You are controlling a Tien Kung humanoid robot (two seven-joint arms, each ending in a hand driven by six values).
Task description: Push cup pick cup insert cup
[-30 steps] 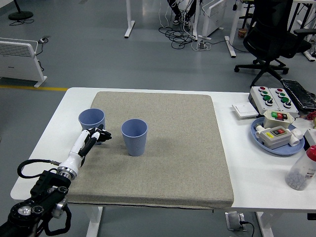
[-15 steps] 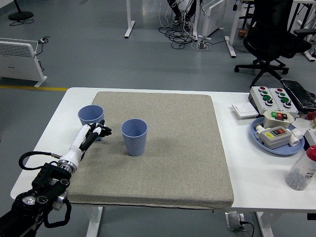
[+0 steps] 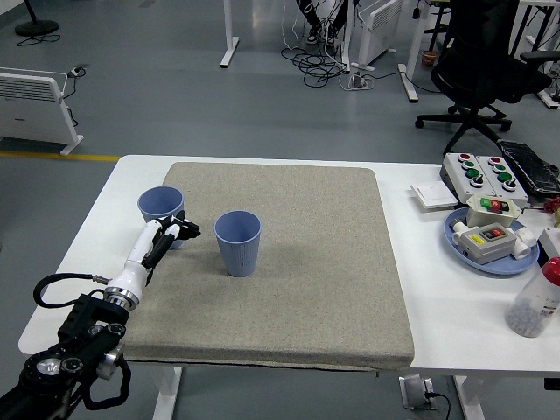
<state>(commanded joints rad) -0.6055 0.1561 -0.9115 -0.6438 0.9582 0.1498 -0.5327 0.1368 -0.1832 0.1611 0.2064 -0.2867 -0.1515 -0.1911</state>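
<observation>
Two blue cups stand upright on the beige mat (image 3: pixel 306 262). One cup (image 3: pixel 161 210) is at the mat's left edge; the other cup (image 3: pixel 238 242) stands to its right, apart from it. My left hand (image 3: pixel 175 234) reaches in from the lower left and sits against the near right side of the left cup. Its fingers are loosely extended and hold nothing. The right arm is out of view.
At the right of the white table (image 3: pixel 92 254) are a blue tray (image 3: pixel 512 262) with button boxes, a control box (image 3: pixel 479 172), a white pad (image 3: pixel 432 194) and a clear bottle (image 3: pixel 535 300) with a red cap. An office chair (image 3: pixel 490 61) stands beyond the table.
My left arm has moved a little forward and up the picture. The left cup has shifted slightly away with it. The other cup has not moved.
</observation>
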